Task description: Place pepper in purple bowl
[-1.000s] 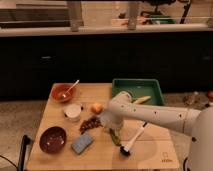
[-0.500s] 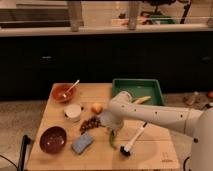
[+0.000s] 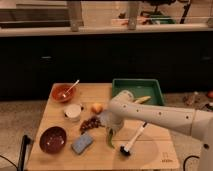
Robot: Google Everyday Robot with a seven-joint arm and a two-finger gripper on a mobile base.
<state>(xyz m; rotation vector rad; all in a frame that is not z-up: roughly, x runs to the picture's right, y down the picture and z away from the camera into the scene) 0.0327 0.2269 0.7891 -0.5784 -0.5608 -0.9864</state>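
The pepper is a slender dark green piece held in my gripper just above the wooden table, pointing toward the front edge. My gripper is closed on its upper end and holds it. The purple bowl stands at the table's front left, well left of the gripper, with a reddish-brown inside that holds nothing. My white arm reaches in from the right across the table.
A blue sponge lies between the bowl and the pepper. Dark grapes, an orange fruit, a white cup and an orange bowl with a spoon stand behind. A green tray holds a yellowish piece. A brush lies to the right.
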